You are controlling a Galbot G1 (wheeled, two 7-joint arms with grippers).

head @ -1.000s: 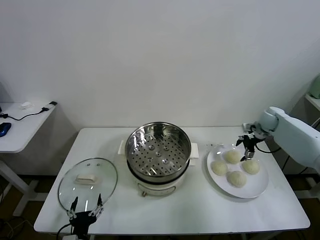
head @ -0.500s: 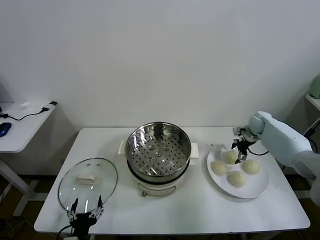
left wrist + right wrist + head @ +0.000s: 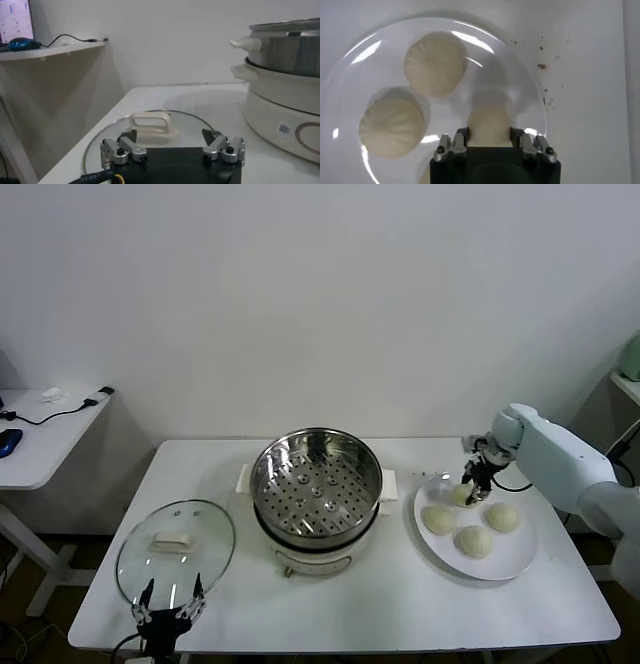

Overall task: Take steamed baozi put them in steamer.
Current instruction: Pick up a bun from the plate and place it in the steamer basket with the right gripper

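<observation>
Left gripper: parked at the surface's near edge, just before the glass lid; the left wrist view shows its fingers spread.
Steamer: mid-surface, perforated tray bare.
Plate: right of the steamer; four buns seen from the head.
Right gripper: over the plate's far side; its wrist view alone shows fingers spread around the farthest bun; whether they touch, cannot tell.

4 cream-white baozi on a white plate; shiny steel steamer, perforated tray, cream base.
</observation>
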